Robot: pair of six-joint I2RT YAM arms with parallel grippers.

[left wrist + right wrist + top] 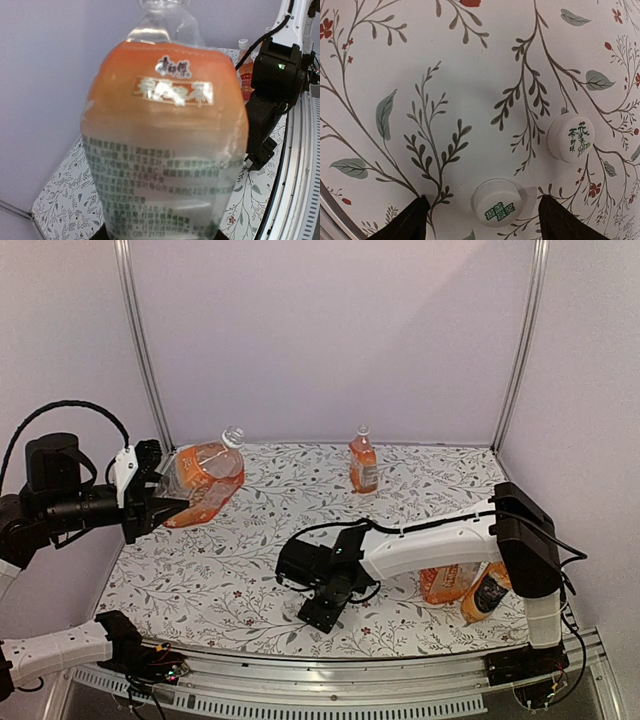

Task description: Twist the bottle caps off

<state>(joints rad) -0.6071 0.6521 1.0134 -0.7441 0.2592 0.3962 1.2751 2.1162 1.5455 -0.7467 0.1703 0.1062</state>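
Near the tabletop's front edge, two small white round plastic caps are laid under the released right claw, a clear uncapped orange-drink bottle is gripped by the left claw, and two capped upright bottles are left.

Overview from above, wrist views close, all sharing floral table

— What is the table covered with?
— A white sheet, printed with grey-green leafy sprigs and small red flowers, is laid over it.
— And what is seen around it?
— Pale lilac walls are joined behind by a left metal post and a right metal post. A ribbed metal rail is fixed along the near edge.
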